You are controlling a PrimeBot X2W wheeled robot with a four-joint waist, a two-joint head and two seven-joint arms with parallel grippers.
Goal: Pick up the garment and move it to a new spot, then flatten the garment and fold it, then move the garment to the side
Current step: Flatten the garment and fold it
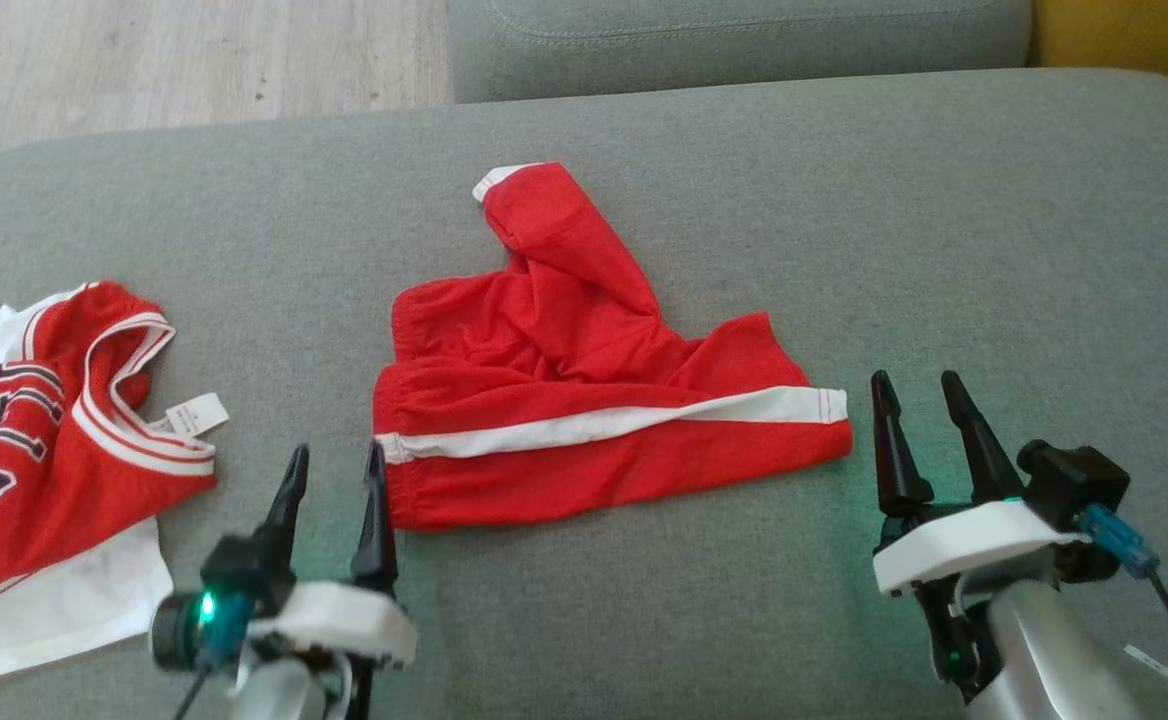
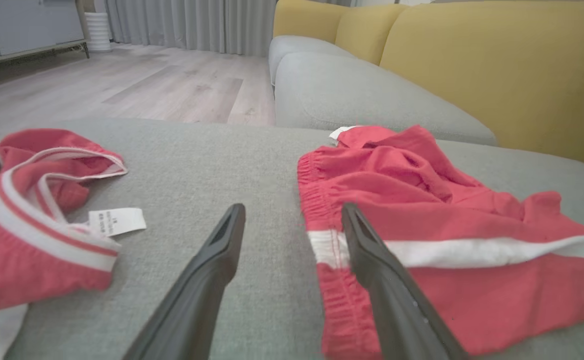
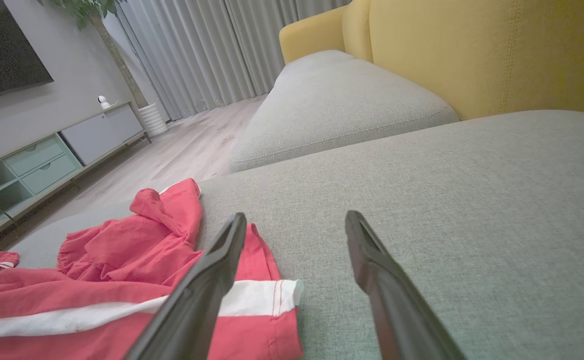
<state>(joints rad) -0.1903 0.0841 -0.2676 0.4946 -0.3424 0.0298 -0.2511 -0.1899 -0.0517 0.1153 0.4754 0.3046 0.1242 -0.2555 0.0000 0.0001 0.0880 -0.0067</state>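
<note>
While both arms are waiting at the near edge, the red shorts are lying crumpled in the middle of the grey cushion. The waistband is facing left. One leg is stretching right with its white stripe up, and the other leg is bunching toward the far side.

Left gripper: the fingers are standing apart, moderately spread, and are gripping nothing. The right-hand finger is sitting just at the near-left corner of the waistband, where the stripe begins (contact with the cloth cannot be judged from either view). The other finger is pointing over bare cushion.

Right gripper: the fingers are spread to a similar width and are holding nothing. It is hovering just beside the right end of the stretched leg, its left-hand finger nearest the hem. In the right wrist view that finger is crossing the stripe's end.

A red jersey with white trim is resting at the left of the cushion, apart from the shorts. It is partly covering a white cloth, and its label is poking out to the right.
</note>
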